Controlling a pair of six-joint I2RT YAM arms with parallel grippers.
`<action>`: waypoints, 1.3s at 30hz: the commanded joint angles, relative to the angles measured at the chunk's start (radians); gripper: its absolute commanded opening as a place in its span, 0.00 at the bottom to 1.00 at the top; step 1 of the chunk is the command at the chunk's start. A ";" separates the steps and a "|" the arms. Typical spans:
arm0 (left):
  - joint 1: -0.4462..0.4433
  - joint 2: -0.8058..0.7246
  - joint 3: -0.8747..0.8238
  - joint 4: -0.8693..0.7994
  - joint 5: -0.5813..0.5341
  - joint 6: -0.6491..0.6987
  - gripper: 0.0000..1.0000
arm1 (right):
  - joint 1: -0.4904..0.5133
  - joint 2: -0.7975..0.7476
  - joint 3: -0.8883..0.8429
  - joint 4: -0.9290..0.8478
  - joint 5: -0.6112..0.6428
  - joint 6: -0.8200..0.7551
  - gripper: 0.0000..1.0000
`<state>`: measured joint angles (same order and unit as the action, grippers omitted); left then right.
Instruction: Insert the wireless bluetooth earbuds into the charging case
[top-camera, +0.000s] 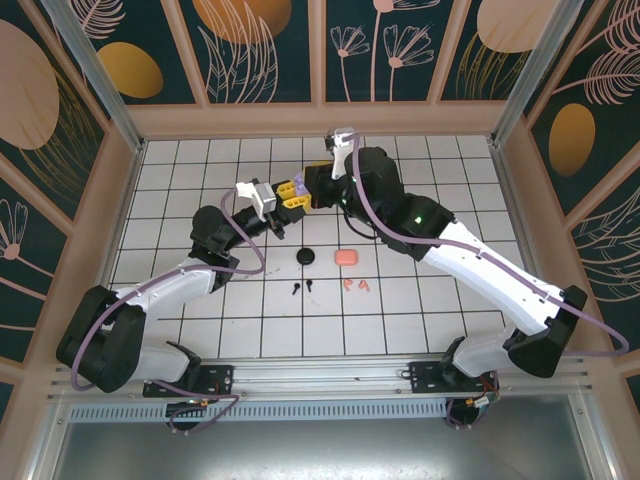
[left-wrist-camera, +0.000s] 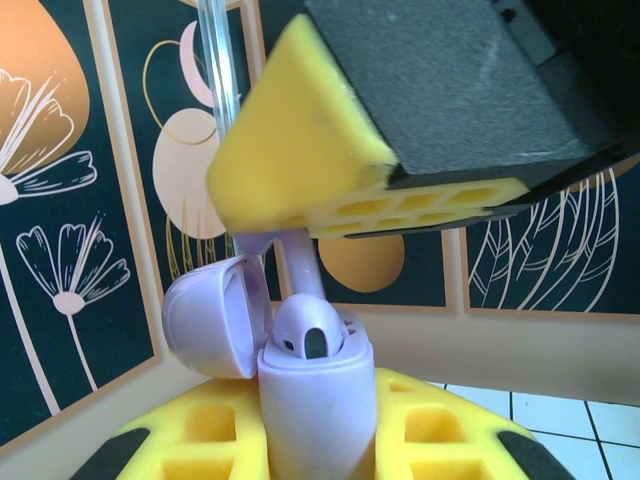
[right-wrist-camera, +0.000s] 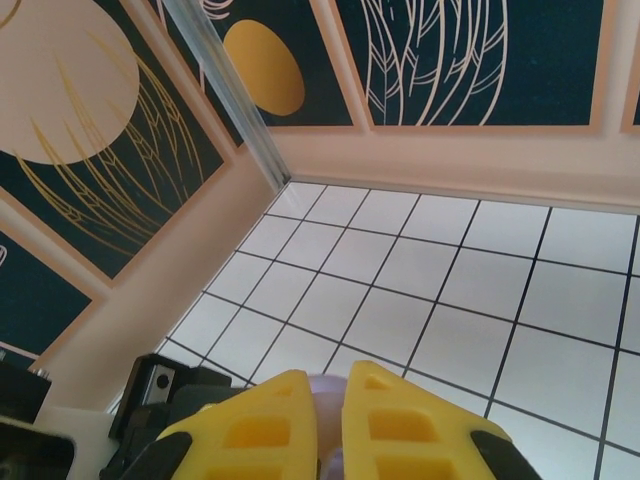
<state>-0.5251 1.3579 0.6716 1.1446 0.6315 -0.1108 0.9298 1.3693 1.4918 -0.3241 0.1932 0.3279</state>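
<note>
My left gripper (top-camera: 284, 196) is held up over the table's back middle, shut on a lilac charging case (left-wrist-camera: 318, 420) that stands upright between its yellow fingers. The case's lid (left-wrist-camera: 212, 318) hangs open to the left. The head of a lilac earbud (left-wrist-camera: 312, 332) sits in the case's mouth. A lilac stem (left-wrist-camera: 299, 262) rises behind it to my right gripper (top-camera: 304, 184), which hovers just above, shut on that lilac piece (right-wrist-camera: 331, 392). Two black earbuds (top-camera: 301, 287) and two salmon-pink earbuds (top-camera: 354, 287) lie loose on the tiles.
A round black case (top-camera: 306, 257) and a salmon-pink case (top-camera: 346, 257) lie on the tiles just behind the loose earbuds. The patterned back wall (top-camera: 320, 50) stands close behind both grippers, and side walls close in the white grid table (top-camera: 430, 310).
</note>
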 joint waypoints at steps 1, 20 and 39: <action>-0.007 -0.005 0.031 0.046 0.011 -0.019 0.00 | 0.009 -0.033 -0.028 0.002 0.030 0.017 0.10; -0.007 -0.007 0.040 0.041 0.012 -0.024 0.00 | 0.092 0.031 -0.003 -0.058 0.073 -0.074 0.09; -0.007 -0.008 0.031 0.040 0.011 -0.032 0.00 | 0.043 -0.087 0.018 0.026 0.057 0.027 0.61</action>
<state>-0.5240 1.3579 0.6773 1.1339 0.6292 -0.1291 0.9874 1.3560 1.4860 -0.3531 0.3107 0.3271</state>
